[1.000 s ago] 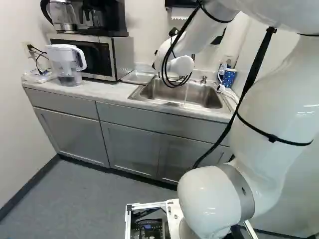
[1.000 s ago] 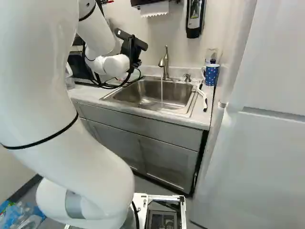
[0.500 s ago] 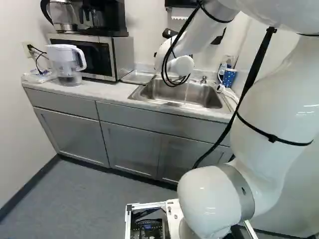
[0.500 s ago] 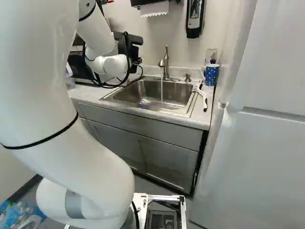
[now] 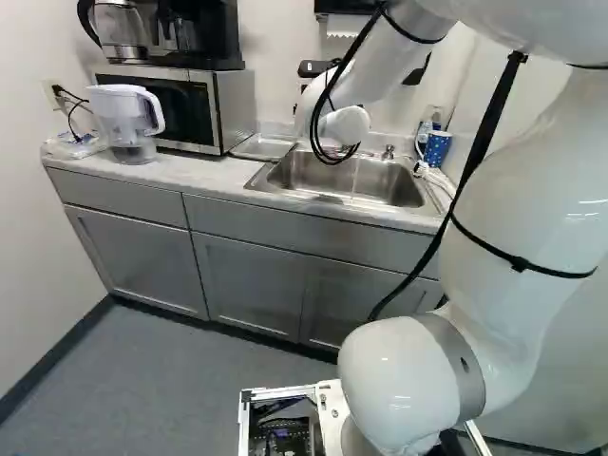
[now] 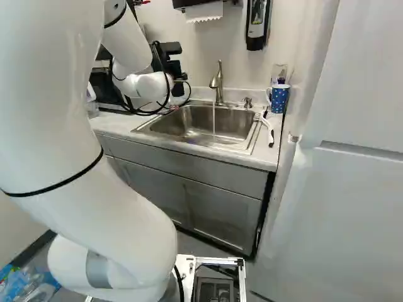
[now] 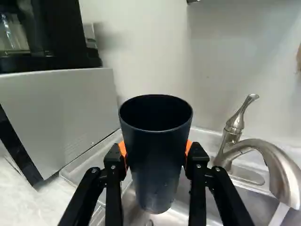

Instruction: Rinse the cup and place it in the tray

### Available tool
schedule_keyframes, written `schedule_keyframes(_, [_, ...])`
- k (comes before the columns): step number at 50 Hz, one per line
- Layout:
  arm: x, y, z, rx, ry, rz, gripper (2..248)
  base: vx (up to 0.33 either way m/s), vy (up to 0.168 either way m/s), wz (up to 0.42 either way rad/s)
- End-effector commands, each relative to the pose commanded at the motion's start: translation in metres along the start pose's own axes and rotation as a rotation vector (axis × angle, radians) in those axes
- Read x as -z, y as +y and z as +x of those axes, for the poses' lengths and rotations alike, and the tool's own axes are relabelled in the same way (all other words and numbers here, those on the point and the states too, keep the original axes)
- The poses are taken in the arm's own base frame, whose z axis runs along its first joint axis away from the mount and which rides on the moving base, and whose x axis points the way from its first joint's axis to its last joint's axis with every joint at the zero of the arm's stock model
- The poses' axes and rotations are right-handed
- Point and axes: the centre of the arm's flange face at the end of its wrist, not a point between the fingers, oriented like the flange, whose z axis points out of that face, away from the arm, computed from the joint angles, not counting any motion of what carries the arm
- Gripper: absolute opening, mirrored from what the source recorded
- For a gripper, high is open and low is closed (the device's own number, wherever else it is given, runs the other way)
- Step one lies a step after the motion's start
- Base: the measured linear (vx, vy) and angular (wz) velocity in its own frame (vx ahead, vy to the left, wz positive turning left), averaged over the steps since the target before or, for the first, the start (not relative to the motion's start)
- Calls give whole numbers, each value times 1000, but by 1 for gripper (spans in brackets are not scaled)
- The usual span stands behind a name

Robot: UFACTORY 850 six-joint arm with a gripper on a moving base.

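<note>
My jaws are clamping the dark cup between orange pads; the tray is lying past it toward ten o'clock, and the faucet is running at two o'clock.

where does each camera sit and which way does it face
Left base view: on the base, behind the arm and to its left, facing ahead and slightly down at microwave, tray and sink; arm fills the right side.
Right base view: behind the arm to its right, facing sink and faucet; arm fills the left side.
Wrist view: on the wrist, looking along the gripper and dark cup; black fingers show.
Shared: both base views show the dotted mug.
</note>
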Motion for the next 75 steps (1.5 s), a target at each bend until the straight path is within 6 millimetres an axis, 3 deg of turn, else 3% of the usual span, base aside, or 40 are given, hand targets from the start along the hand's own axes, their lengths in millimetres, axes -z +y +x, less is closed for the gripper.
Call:
schedule_keyframes(22, [-10,-8,1,22,2,14,126,0,0,0])
schedule_keyframes(37, [-35,-24,-1,24,-1,43,126,0,0,0])
schedule_keyframes(75, [-109,-64,-41,-8,-53,72,126,0,0,0])
